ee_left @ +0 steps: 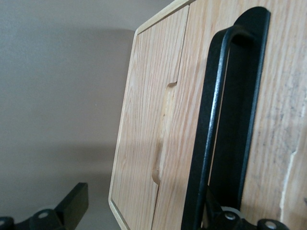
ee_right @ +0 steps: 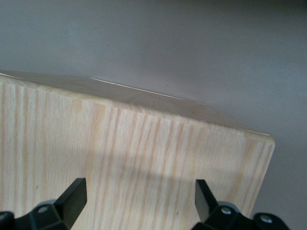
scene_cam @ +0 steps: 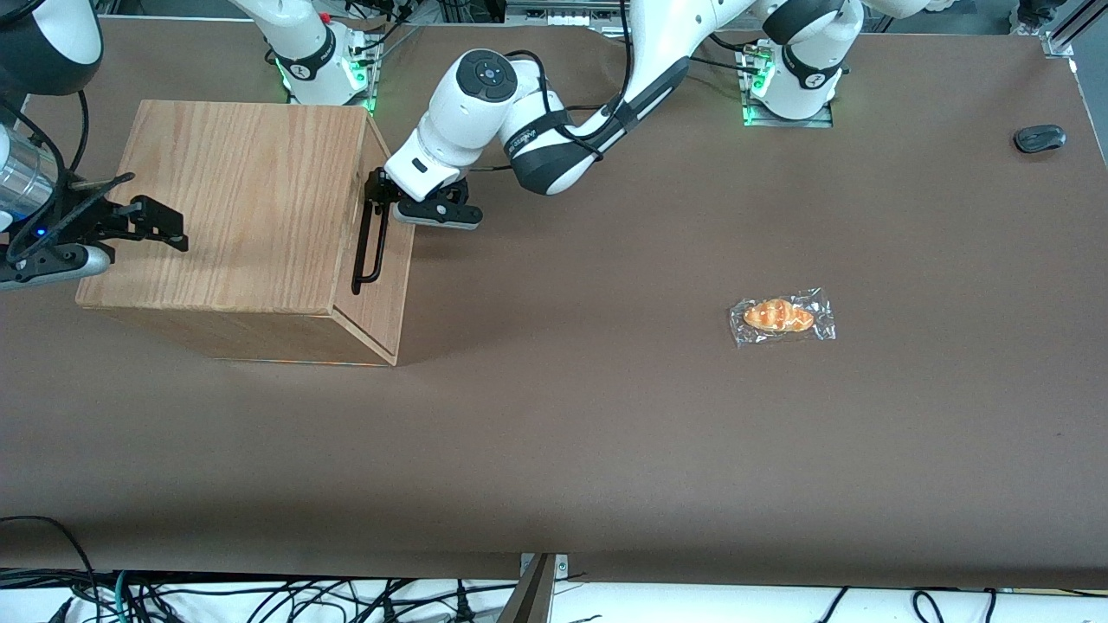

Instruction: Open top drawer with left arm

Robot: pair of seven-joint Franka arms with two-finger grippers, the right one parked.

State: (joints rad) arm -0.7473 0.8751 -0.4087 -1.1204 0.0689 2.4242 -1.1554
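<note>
The wooden cabinet (scene_cam: pixel 234 203) stands toward the parked arm's end of the table, its front facing the working arm. The top drawer (ee_left: pixel 283 96) is a flat oak front that looks flush with the cabinet. Its long black bar handle (scene_cam: pixel 370 247) (ee_left: pixel 211 120) runs along it. My left arm (scene_cam: pixel 485 112) reaches down to the handle's end farther from the front camera. The gripper (scene_cam: pixel 377 197) (ee_left: pixel 144 211) is open and straddles the bar. One finger (ee_left: pixel 72 203) hangs free off the cabinet front. The other is mostly hidden at the bar.
Beneath the top drawer is the lower wood front (ee_left: pixel 144 120) with a cut-out notch (ee_left: pixel 163 134). A wrapped bread roll (scene_cam: pixel 782 316) lies on the brown table (scene_cam: pixel 554 433) toward the working arm's end. A black mouse (scene_cam: pixel 1040 138) lies farther from the front camera.
</note>
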